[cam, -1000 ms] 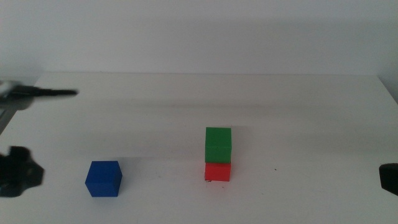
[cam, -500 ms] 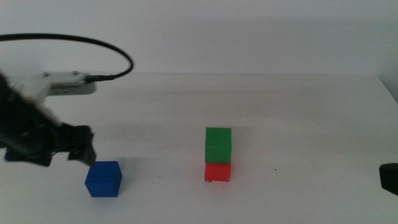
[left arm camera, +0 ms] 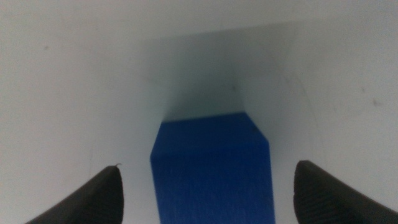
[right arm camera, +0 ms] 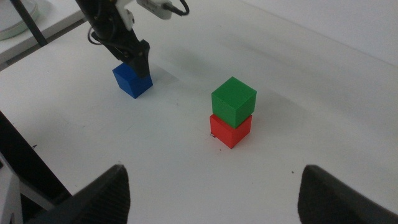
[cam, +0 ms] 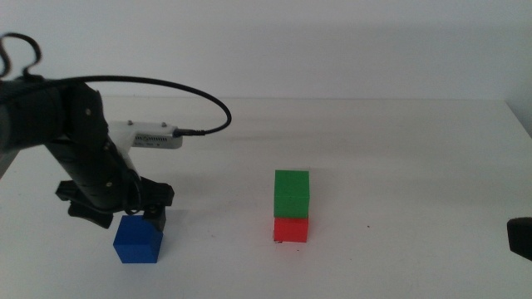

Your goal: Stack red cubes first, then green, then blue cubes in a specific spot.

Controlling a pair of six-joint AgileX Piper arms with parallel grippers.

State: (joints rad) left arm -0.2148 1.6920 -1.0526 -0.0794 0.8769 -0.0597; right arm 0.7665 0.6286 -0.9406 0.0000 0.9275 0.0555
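Blue cube [cam: 138, 238] sits nearest you on the white surface [cam: 399, 149], toward the left side of the middle view, flat and upright. Your left claw [cam: 133, 214] hovers right over it, reaching in from the left with its dark arm and a black cable [cam: 204, 100] looping behind. From the left wrist view you can see the blue cube [left arm camera: 212, 168] centred between the two dark jaws, which are spread wide with clear white surface on either side of the cube; they grip nothing. Off to the right of the blue cube and a little farther back, the red cube [cam: 291, 228] rests on the surface with the green cube [cam: 292, 193] stacked squarely on top of it, touching it. The right wrist view shows the same pair, green [right arm camera: 234, 99] on red [right arm camera: 230, 129], well apart from the blue one [right arm camera: 132, 80]. Your right claw [cam: 520, 237] waits at the right edge of the middle view, low down; its jaws stand wide apart in its own wrist view, holding nothing.
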